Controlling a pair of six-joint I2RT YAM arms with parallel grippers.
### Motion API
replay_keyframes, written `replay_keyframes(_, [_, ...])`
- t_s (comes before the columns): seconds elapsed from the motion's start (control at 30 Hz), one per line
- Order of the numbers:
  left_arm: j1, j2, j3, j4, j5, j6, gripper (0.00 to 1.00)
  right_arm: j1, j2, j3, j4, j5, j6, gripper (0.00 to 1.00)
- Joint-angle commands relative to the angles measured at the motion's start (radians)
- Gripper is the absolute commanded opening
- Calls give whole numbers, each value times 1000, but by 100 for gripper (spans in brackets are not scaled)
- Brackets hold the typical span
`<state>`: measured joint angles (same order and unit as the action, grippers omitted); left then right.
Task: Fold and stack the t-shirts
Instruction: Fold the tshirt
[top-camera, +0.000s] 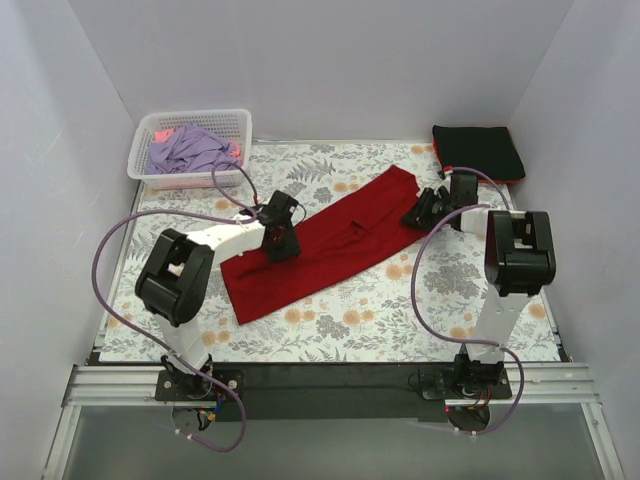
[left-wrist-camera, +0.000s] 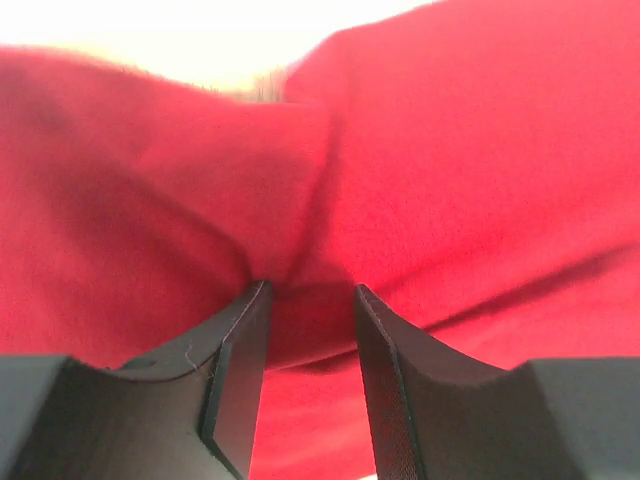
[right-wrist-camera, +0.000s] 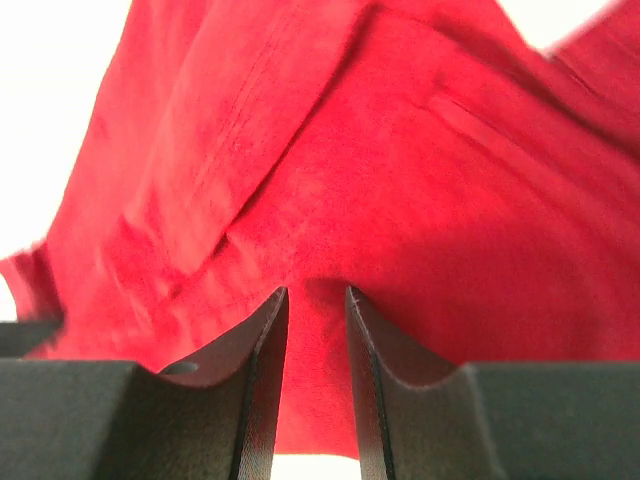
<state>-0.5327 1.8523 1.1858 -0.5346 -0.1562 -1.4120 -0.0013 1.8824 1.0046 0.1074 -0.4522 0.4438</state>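
Observation:
The deep-red t-shirt (top-camera: 335, 245) lies as a long folded strip running diagonally across the floral table cloth (top-camera: 400, 310). My left gripper (top-camera: 279, 243) is down on the strip's near-left part, partly open over the red cloth (left-wrist-camera: 310, 200), with creases running into the jaws (left-wrist-camera: 310, 292). My right gripper (top-camera: 420, 212) is at the strip's far-right end, partly open over the same shirt (right-wrist-camera: 330, 180). A folded black t-shirt (top-camera: 479, 150) lies on an orange-red one (top-camera: 442, 164) at the back right.
A white lattice basket (top-camera: 193, 119) at the back left holds a crumpled lavender t-shirt (top-camera: 190, 150) and a bit of pink cloth (top-camera: 164, 134). White walls close in the table on three sides. Purple cables loop beside both arms.

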Motion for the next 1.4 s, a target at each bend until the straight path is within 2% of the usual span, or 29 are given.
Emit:
replay_keyframes(0.0, [-9,-79,-185,-68,269,-59,38,43,147,174,-26,-17,-40,37])
replay_keyframes(0.1, [-16,-125,-302,22,449,-123,38,89,294,406,-70,-40,-43,37])
replay_keyframes(0.23, [-44,-197,-322,45,443,-206,39,129,514,705,-135,-72,-36,36])
replay_keyframes(0.3, [-46,-217,-325,100,443,-266,39,141,572,868,-159,-83,-36,37])
replay_keyframes(0.4, [-53,-217,-301,148,431,-323,39,144,633,989,-193,-115,-36,37])
replay_keyframes(0.47, [-65,-209,-267,166,428,-334,39,144,597,990,-210,-126,-56,37])
replay_keyframes(0.57, [-69,-241,-247,165,406,-343,41,144,451,867,-209,-114,-96,38])
replay_keyframes(0.63, [-67,-283,-247,157,382,-343,43,144,312,723,-209,-105,-112,38])
replay_keyframes(0.7, [-67,-356,-246,127,327,-332,45,149,217,614,-204,-108,-123,38])
replay_keyframes(0.83, [-67,-493,-233,36,187,-268,57,173,-39,271,-161,-91,-108,38])
replay_keyframes(0.9, [-66,-557,-239,-8,86,-242,59,195,-109,166,-117,-83,-68,38])
replay_keyframes(0.93, [-62,-620,-248,-24,55,-208,60,213,-164,63,-83,-83,-54,38])
replay_keyframes(1.0, [-62,-677,-281,-37,-12,-180,60,231,-207,-25,-39,-91,-30,38])
replay_keyframes(1.07, [-61,-760,-307,-35,-22,-119,60,265,-239,-117,21,-109,5,38])
replay_keyframes(1.17, [-59,-870,-379,-5,14,-70,60,312,-238,-167,49,-126,18,38])
replay_keyframes(1.27, [-59,-945,-440,-13,-11,-91,61,340,-213,-195,52,-123,4,38])
replay_keyframes(1.37, [-58,-958,-479,-22,10,-111,63,343,-186,-212,51,-108,-22,37])
